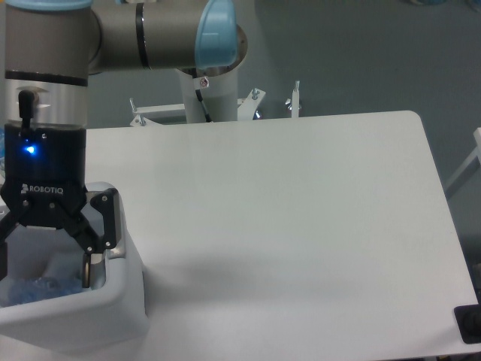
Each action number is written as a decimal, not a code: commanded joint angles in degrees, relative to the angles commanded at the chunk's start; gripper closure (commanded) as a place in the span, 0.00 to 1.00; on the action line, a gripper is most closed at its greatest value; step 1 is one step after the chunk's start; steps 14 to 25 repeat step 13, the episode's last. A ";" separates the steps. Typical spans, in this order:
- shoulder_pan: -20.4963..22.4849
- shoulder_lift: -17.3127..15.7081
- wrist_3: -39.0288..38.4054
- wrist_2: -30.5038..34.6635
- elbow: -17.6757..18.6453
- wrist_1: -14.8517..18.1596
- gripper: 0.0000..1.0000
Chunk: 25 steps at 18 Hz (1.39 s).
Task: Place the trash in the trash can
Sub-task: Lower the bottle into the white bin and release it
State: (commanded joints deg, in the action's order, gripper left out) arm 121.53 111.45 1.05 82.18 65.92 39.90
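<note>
**Pincer Positioned Over the Trash Can Opening**

The pincer [41, 259] hangs tilted at the lower left of the view, its black body marked ROBOTIQ and carrying a lit blue indicator light [30, 150]. Its fingers are spread apart. The right finger [88, 267] is fully visible, with its tip just inside the bin's near right corner; the left finger is cut off by the frame edge. Nothing is pinched between the fingers.

The trash can [113, 293], a white plastic bin with a thick rounded rim, stands on the table directly beneath the pincer. Only its right part is in view; the rest lies beyond the left edge of the frame.

Inside the trash can, below the spread fingers, lies pale translucent material with a bluish patch [34, 286]. This appears to be the trash, though the individual pieces cannot be told apart at this resolution.

The arm [135, 34] runs horizontally across the top of the view, grey with a light blue joint cap, then turns down into the wrist above the pincer.

The table [301, 226] is white with rounded corners. A white frame with bolts [252, 101] stands behind its far edge, at the arm's base.
</note>
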 joint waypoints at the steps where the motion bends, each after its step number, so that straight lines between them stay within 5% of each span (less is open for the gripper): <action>1: 2.03 0.00 1.66 0.00 0.00 0.09 0.00; 8: 8.81 -2.55 17.03 10.81 4.48 4.03 0.00; 13: 12.32 -5.80 31.70 11.07 7.11 13.61 0.00; 25: 12.32 -5.80 31.70 11.07 7.11 13.61 0.00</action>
